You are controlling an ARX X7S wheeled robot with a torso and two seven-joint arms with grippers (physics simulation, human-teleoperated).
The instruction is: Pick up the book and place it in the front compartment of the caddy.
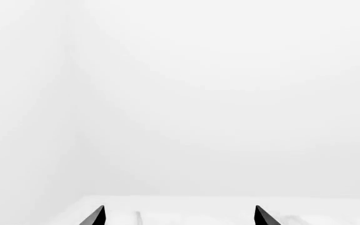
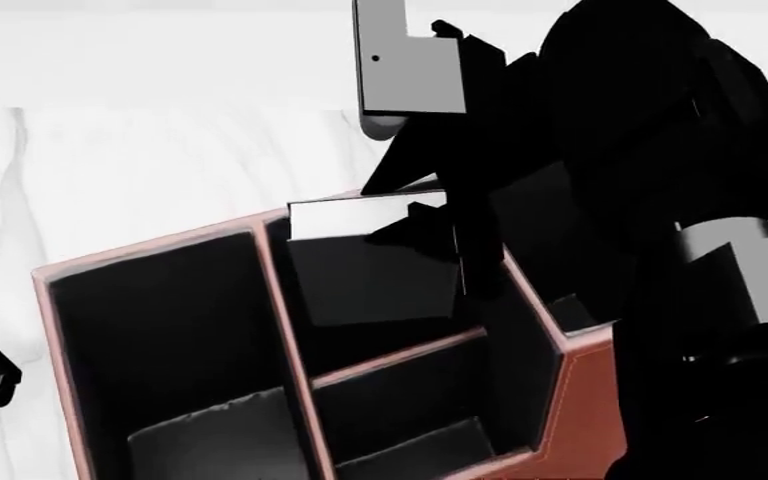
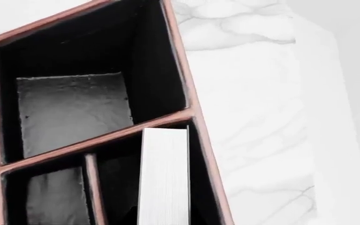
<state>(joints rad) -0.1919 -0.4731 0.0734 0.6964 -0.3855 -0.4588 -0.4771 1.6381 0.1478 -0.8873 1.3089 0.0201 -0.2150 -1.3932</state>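
The reddish-brown caddy (image 2: pixel 157 246) fills the lower middle of the head view, its black-lined cells open to the top. The black book (image 2: pixel 371 282), white page edge up, stands tilted in the back compartment (image 2: pixel 357 345), the deeper far cell behind the low divider (image 2: pixel 398 360). Its top sticks out above the rim. My right gripper (image 2: pixel 432 226) is shut on the book's upper right edge. In the right wrist view the book's page edge (image 3: pixel 162 178) lies inside that cell of the caddy (image 3: pixel 181 70); the fingers are hidden. My left gripper (image 1: pixel 180 216) is open and empty, off to the left.
The caddy stands on a white marbled table (image 2: pixel 131 170). A wide undivided cell (image 3: pixel 73 112) lies beside the divided pair. My right arm (image 2: pixel 651 200) blocks the view's right side. The left wrist view shows only my fingertips, a white wall and the table's far edge (image 1: pixel 230 199).
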